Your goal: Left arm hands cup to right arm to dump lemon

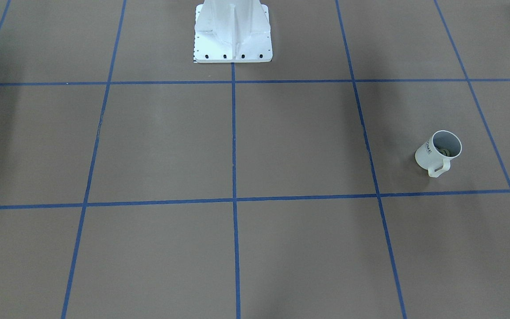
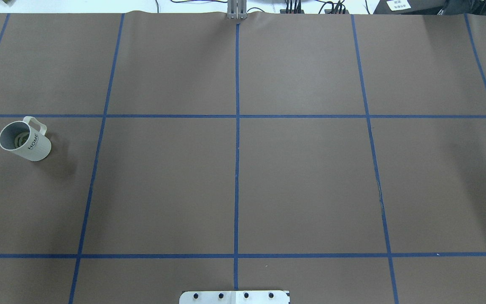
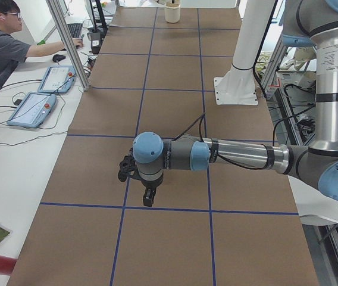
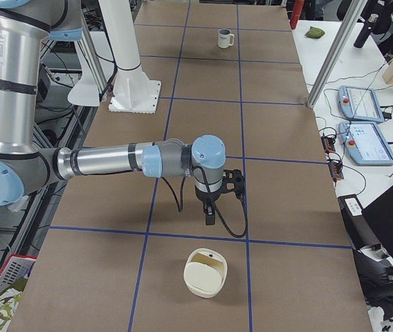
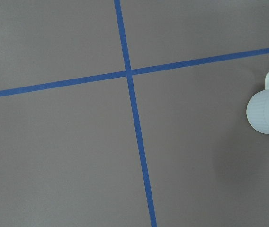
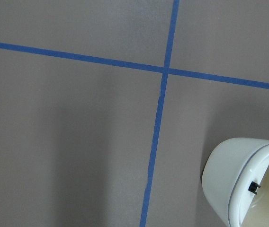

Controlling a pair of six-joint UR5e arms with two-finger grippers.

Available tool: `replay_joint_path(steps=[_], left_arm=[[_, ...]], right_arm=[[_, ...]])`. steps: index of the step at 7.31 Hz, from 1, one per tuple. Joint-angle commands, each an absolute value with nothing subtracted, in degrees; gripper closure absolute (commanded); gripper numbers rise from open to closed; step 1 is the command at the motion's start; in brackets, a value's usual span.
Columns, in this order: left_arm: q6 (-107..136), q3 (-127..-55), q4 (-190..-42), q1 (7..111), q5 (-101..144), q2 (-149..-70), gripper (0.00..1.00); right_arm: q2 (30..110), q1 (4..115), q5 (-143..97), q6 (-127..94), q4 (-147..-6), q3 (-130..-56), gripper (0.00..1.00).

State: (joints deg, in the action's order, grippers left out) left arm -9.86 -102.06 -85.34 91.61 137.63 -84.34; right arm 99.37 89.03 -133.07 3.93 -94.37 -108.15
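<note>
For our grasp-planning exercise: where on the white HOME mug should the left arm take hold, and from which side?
Likely the rim wall of the cup, from straight above, on the robot-facing side. It stands upright with an open mouth, the lemon sits low inside, and the handle points away from the robot, free for the handover.

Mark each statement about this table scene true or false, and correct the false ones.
1. The HOME mug stands upright on the table. True.
2. The lemon lies on the table beside the mug. False: it sits inside the mug.
3. The left gripper holds the mug. False: the mug stands alone, and no gripper touches it.
4. The mug's handle points away from the robot. True.
5. A white container shows in the right wrist view. True.
</note>
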Motion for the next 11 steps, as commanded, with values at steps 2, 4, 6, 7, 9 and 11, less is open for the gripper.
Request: replay_joint_path(steps=[2, 4, 6, 7, 9, 11], left_arm=[[-9.7, -102.2, -86.6, 91.5, 137.7, -85.9, 0.0], [-9.8, -101.3, -95.9, 91.4, 138.4, -88.7, 0.0], [-7.4, -100.9, -100.9, 91.4, 138.5, -88.9, 0.0], [-5.6, -101.1, -102.6, 91.1, 140.4, -88.9, 0.0], [4.3, -100.6, -103.7, 84.3, 141.3, -89.3, 0.0], [15.2, -100.4, -103.9, 78.9, 139.9, -89.3, 0.0]], right_arm=[[98.4, 89.0, -133.4, 3.7, -93.5, -111.4, 0.0], [96.6, 89.0, -133.4, 2.8, -87.4, -111.1, 0.0], [96.6, 89.0, -133.0, 0.4, -82.9, -110.3, 0.0], [96.9, 88.9, -133.1, 0.2, -78.4, -109.3, 0.0], [97.0, 88.7, -133.8, -0.4, -75.6, -108.0, 0.0], [97.1, 88.1, -134.3, -0.4, -75.3, -107.8, 0.0]])
